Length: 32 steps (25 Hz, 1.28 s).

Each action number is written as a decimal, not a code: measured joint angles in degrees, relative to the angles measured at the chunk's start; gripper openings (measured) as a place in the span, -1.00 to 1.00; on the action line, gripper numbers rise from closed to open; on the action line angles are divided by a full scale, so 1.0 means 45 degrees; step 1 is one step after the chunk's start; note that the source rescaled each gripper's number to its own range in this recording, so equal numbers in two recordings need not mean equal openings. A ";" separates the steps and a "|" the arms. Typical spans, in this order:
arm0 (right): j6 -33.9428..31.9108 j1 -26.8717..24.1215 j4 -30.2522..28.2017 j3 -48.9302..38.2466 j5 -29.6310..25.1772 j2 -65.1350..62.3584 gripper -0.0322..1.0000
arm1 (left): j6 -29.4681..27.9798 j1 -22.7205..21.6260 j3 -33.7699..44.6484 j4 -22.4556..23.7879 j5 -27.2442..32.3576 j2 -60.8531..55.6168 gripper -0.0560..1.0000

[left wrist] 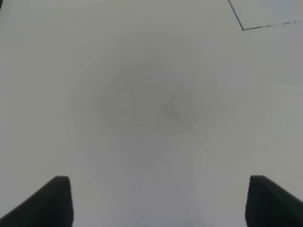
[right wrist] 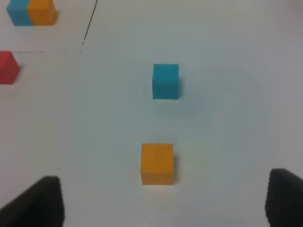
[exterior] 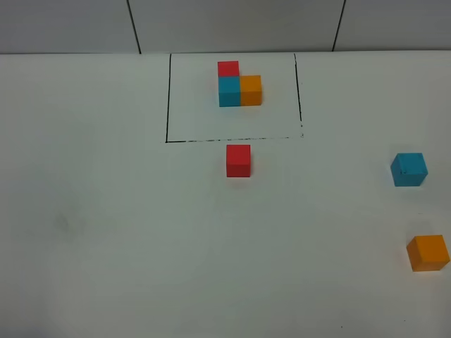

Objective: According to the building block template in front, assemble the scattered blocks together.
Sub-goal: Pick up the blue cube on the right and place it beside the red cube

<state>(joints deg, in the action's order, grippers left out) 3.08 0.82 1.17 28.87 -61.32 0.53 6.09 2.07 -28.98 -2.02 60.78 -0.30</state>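
The building block template [exterior: 238, 86] is an L of red, cyan-blue and orange cubes inside a thin black drawn rectangle at the back centre. The loose red cube [exterior: 238, 160] sits just in front of that rectangle. The loose cyan-blue cube [exterior: 409, 169] and the loose orange cube [exterior: 428, 253] lie at the right. No arm shows in the high view. My right gripper [right wrist: 161, 201] is open, above the table, with the orange cube [right wrist: 157, 163] and the cyan-blue cube [right wrist: 165, 81] ahead of it. My left gripper [left wrist: 156, 201] is open and empty over bare table.
The white table [exterior: 106, 232] meets a grey panelled wall [exterior: 232, 24] at the back. A corner of the black rectangle [left wrist: 244, 28] shows in the left wrist view. The red cube [right wrist: 8, 67] and part of the template [right wrist: 32, 12] show in the right wrist view.
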 joint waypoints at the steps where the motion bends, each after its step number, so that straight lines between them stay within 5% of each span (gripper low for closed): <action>1: 0.0000 0.0000 0.0000 0.0000 0.0000 0.0000 0.48 | 0.0000 0.0000 0.0000 0.0000 0.0000 0.0000 0.41; 32: 0.0000 0.0000 0.0000 0.0000 0.0000 0.0000 0.48 | 0.0000 0.0000 0.0000 0.0000 0.0000 0.0000 0.40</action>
<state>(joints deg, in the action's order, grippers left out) 3.08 0.82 1.17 28.87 -61.32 0.53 6.09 2.07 -28.98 -2.02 60.78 -0.30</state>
